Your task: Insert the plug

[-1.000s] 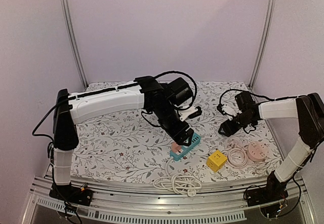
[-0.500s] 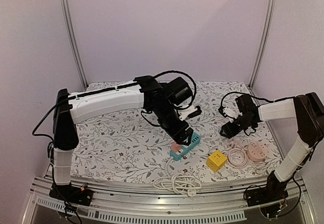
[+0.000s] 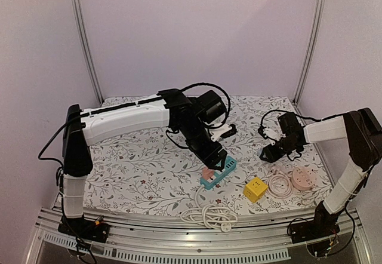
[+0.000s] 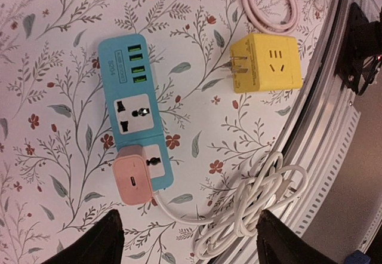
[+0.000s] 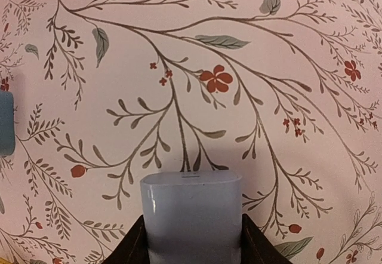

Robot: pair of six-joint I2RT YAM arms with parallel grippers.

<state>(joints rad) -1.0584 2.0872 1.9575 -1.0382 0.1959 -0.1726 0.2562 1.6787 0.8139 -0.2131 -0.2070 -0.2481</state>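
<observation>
Right tool (image 5: 191, 243) grips the white plug (image 5: 191, 210) over floral tablecloth (image 5: 179, 67).

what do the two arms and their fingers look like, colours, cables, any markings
The two arms look alike. The left arm and right arm have smooth white shells over the long links, with black joints and wrists. Loose black cables loop in the open near each wrist. The fingers are plain black, and no markings can be made out.

White-shelled arms (image 3: 125, 119), black joints, dark jaws, looping black cables (image 3: 203, 88).
</observation>
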